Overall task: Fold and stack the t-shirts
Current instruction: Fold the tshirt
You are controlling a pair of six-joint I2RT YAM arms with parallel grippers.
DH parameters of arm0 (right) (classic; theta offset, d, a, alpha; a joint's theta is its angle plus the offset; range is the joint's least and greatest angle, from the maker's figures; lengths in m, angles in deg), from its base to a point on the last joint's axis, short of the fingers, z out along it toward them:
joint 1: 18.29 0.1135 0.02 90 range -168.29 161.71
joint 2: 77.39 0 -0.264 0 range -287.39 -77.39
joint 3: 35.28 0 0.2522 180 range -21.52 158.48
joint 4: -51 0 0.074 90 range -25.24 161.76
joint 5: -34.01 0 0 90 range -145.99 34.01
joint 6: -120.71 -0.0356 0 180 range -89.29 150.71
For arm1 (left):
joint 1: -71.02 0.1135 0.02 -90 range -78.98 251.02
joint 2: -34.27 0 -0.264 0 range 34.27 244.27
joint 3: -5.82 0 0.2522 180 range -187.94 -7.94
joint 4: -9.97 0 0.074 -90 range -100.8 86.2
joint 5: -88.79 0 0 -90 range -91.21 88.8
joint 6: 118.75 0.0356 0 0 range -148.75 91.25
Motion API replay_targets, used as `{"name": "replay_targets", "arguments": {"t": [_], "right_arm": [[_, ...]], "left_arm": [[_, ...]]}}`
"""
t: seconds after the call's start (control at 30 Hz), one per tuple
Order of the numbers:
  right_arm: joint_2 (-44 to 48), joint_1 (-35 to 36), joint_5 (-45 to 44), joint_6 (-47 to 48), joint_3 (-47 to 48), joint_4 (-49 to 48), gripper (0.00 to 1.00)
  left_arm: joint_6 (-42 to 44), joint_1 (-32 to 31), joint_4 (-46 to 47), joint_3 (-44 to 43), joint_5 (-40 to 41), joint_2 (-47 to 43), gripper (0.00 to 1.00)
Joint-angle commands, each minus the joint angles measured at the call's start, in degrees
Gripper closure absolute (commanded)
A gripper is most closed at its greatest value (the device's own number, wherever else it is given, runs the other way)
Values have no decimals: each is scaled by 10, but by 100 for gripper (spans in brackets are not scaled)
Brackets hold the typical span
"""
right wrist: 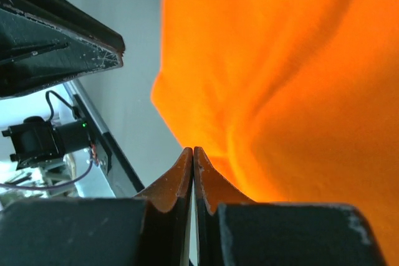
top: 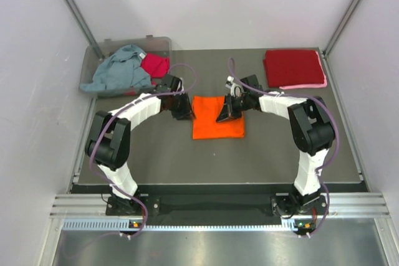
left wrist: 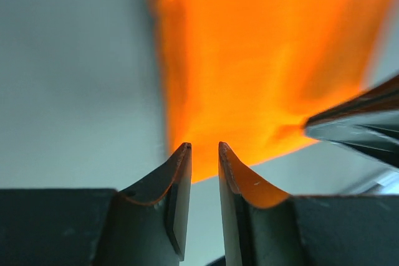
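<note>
**A:** Right gripper (right wrist: 193, 149) tips fill my wrist view. They're pressed together, with the orange tee (right wrist: 293, 79) edge right at them. I can't tell if any cloth is caught.
**B:** Left?
**A:** Left gripper (left wrist: 204, 147) is part-spread with a bare gap, at the tee's left edge, holding nothing. The tee lies as a compact rectangle in the middle of the table (top: 156, 154), between both arms.
**B:** Step?
**A:** I'd call folding about finished and stacking not done. Dark red tee (top: 293, 66) sits folded at back right on a pink one (top: 308, 85). Next I need both grippers pinching the orange tee's edges, then lift it flat and carry it there. Grey-blue tee (top: 121, 70) and magenta tee (top: 156, 65) wait crumpled in the bin (top: 163, 43).
</note>
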Motion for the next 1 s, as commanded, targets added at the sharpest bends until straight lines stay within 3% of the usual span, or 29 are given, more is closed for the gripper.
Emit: {"name": "replay_targets", "arguments": {"t": [0.0, 0.17, 0.27, 0.5, 0.7, 0.77, 0.87, 0.9, 0.97], "right_arm": [[50, -9, -19, 23, 32, 18, 99], [56, -32, -21, 27, 2, 10, 97], [45, -41, -23, 35, -16, 1, 97], [16, -53, -64, 58, -39, -3, 96], [77, -56, -89, 55, -14, 35, 96], [99, -57, -127, 54, 4, 55, 92], [132, -57, -205, 62, 22, 94, 77], [136, -58, -225, 69, 31, 115, 67], [135, -61, -258, 77, 38, 124, 61]], "left_arm": [[9, -1, 53, -40, -69, -18, 71], [-32, -2, 158, -42, -161, 24, 71], [-44, -4, 186, -45, -169, 66, 71], [14, 1, 50, -87, -29, 140, 74], [24, 3, 38, -95, -36, 86, 73], [27, 3, 13, -115, -50, 61, 72], [35, 3, -25, -129, -65, 31, 71], [42, 3, -33, -132, -67, 7, 71], [48, 3, -48, -119, -78, -36, 71]]}}
